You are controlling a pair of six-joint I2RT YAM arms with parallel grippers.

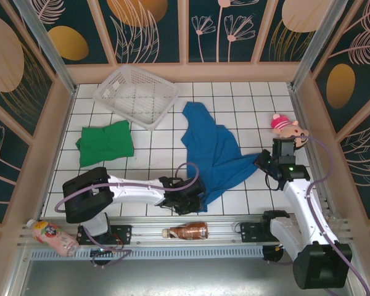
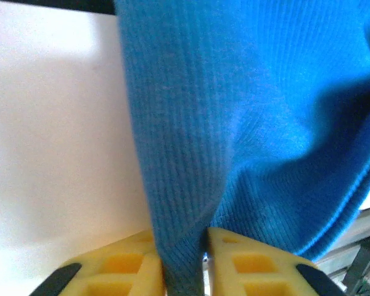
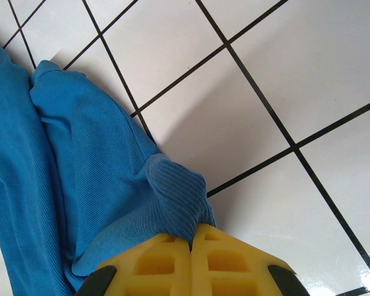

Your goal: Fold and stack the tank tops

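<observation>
blue tank top (image 1: 213, 154) — left hand (image 1: 196, 200) pinches near edge | right hand (image 1: 263, 161) pinches corner

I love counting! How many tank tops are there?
2: green tank top, folded at left; blue tank top, mid-table, pinched by left hand and right hand. Others may be hidden.

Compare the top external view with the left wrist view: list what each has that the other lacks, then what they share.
Top external has the green tank top, the white lattice basket, the pink plush toy, the brown bottle, the pink bottle, and the right hand at the blue tank top's right corner. Left wrist has the close detail: ribbed knit pinched between yellow fingers. Shared: the blue tank top, with the left hand shut on it.
</observation>
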